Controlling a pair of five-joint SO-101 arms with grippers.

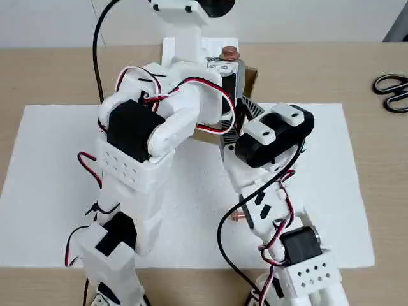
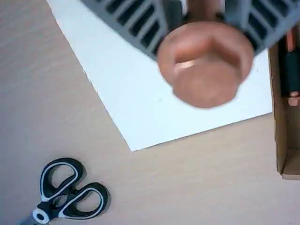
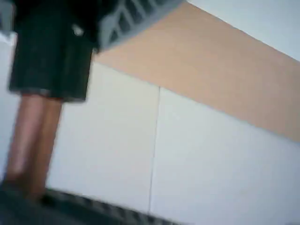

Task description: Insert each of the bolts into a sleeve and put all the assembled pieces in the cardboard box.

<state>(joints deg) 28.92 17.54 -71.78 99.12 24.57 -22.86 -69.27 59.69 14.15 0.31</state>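
A pale wooden table [image 1: 51, 70] is carrying a white paper sheet [image 1: 331, 210], and a plain light wall is running behind its far edge. Scissors [image 1: 392, 91] are lying on bare wood off the sheet's far right corner, well apart from both arms. The cardboard box [image 1: 252, 78] is sitting at the sheet's far edge, partly behind the left arm. In the left wrist view a black-and-copper piece [image 2: 290, 61] is lying inside it.

The left gripper [image 2: 201, 28] is hanging just beside the box, its grey ribbed fingers [image 2: 126, 18] clamped on a copper bolt [image 1: 228, 53] whose head is facing up. The right gripper [image 1: 239, 122] is sitting nearer, by the sheet's far edge; whether it is apart or together I cannot tell. Its wrist view is showing a black sleeve [image 3: 49, 56] standing upright with a copper shaft [image 3: 33, 140] sticking out below, and what is gripping it is too blurred to tell. A small copper piece [image 1: 237, 217] is lying on the sheet beside the right arm.

Open sheet is lying to the left and right of the arms, while both bases are crowding the near edge.
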